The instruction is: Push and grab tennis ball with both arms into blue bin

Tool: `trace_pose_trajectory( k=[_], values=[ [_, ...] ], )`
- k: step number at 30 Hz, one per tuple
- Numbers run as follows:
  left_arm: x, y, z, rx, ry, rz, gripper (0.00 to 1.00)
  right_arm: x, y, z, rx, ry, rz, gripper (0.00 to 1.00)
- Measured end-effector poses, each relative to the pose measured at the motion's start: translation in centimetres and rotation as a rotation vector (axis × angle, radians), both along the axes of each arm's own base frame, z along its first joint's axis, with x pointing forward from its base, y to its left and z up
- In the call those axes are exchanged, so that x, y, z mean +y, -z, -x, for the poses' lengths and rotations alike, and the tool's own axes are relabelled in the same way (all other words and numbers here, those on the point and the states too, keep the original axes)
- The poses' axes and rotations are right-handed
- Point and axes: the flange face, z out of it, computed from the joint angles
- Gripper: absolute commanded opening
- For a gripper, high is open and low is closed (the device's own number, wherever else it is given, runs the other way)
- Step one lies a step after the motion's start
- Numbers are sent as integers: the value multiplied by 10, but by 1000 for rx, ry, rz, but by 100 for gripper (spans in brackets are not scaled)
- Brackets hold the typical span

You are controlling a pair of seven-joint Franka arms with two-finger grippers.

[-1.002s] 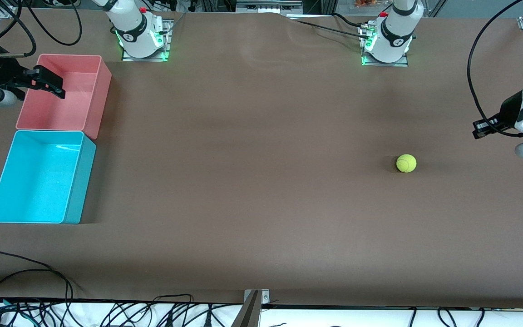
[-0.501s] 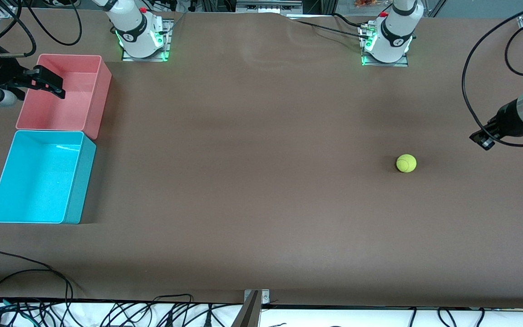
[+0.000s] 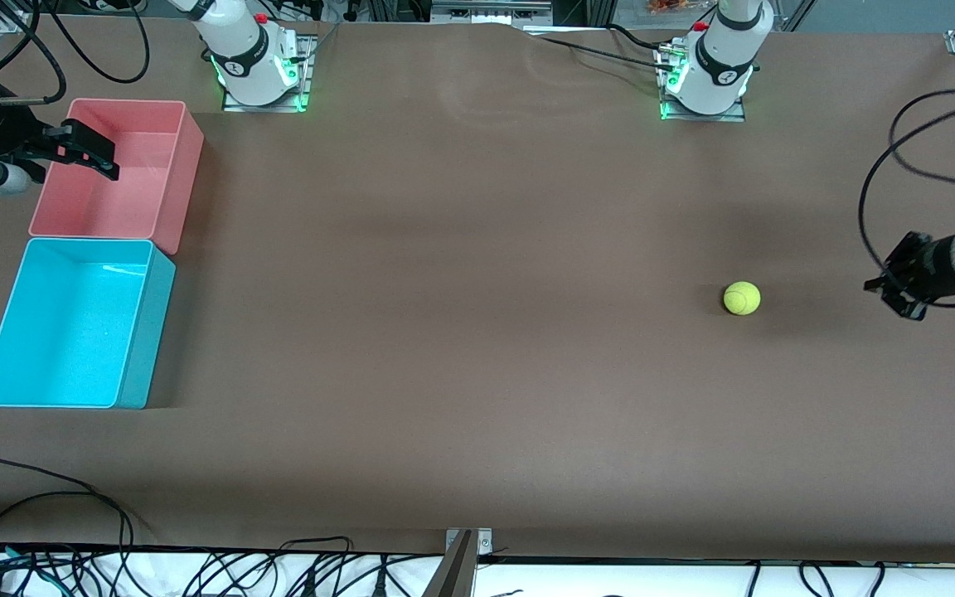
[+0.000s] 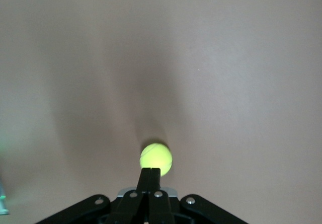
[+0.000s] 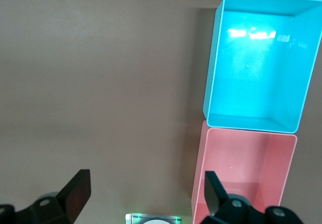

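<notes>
Left tool [image 3: 888, 286]: clenched, near tennis ball [image 3: 742, 298] on desk [image 3: 477, 373] | Right tool [image 3: 88, 153]: released, over pink bin [image 3: 183, 166]

Table [image 3: 461, 332]: matt brown covering, smooth, slightly rippled near the top edge between the bases.
Ball [image 3: 742, 298]: fuzzy yellow-green felt, pale seam.
Blue bin [image 3: 142, 332]: plastic, walls smooth, floor finely grained with a glossy glare patch.
Pink bin [image 3: 183, 178]: same plastic, duller, grainy floor.
Arms [image 3: 718, 58]: glossy white shells, black bands.
Left gripper [image 4: 150, 173], right gripper [image 5: 146, 194]: matt black fingers.
Base plates [image 3: 703, 114]: bare metal.
</notes>
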Motion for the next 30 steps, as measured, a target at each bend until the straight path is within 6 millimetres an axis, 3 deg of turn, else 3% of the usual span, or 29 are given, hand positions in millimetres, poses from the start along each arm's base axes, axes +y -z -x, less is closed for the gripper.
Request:
trace_pose_trajectory(
  k=[8, 15, 23, 30],
  values=[
    [0, 85, 12, -8, -70, -17, 0, 1, 2, 1, 12, -2, 1, 100],
    [-3, 154, 44, -37, -130, -34, 0, 10, 19, -4, 40, -18, 2, 100],
    [-7, 214, 74, -55, -212, -53, 0, 28, 75, -33, 81, -47, 4, 100],
    [-9, 233, 77, -49, -224, -57, 0, 48, 131, -52, 92, -77, 4, 100]
  ],
)
